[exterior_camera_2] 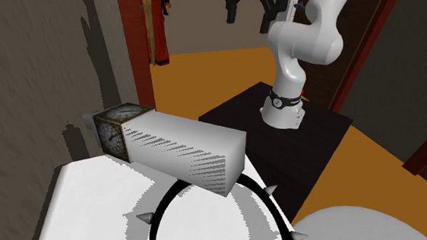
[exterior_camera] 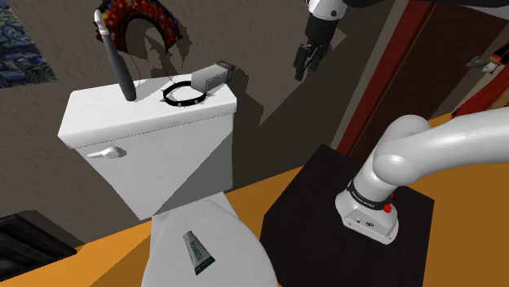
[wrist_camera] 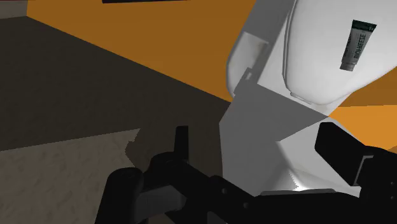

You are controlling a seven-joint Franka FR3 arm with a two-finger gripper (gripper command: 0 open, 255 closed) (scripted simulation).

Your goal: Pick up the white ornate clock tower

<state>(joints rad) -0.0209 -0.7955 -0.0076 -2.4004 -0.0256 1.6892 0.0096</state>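
Note:
The clock tower [exterior_camera: 214, 76] lies on its side on the toilet tank lid [exterior_camera: 106, 110], a whitish-grey block with a dark end. In the second exterior view the clock tower [exterior_camera_2: 179, 153] shows a brown-framed clock face at its far end and rests partly over a black spiked ring [exterior_camera_2: 221, 215]. My gripper [exterior_camera: 303, 64] hangs open in the air, above the tank and off to the shoulder view's right, holding nothing. High at the back of the second exterior view the gripper [exterior_camera_2: 247, 9] has its fingers apart. In the wrist view the gripper [wrist_camera: 261, 143] looks down past the tank's side.
The spiked ring [exterior_camera: 183, 94] and a dark upright brush-like thing [exterior_camera: 118, 61] share the lid. A grey tube [exterior_camera: 196, 251] lies on the toilet seat cover [exterior_camera: 236, 245]; the tube [wrist_camera: 356, 44] also shows beyond the fingers. My black stand [exterior_camera: 318, 204] sits on the orange floor.

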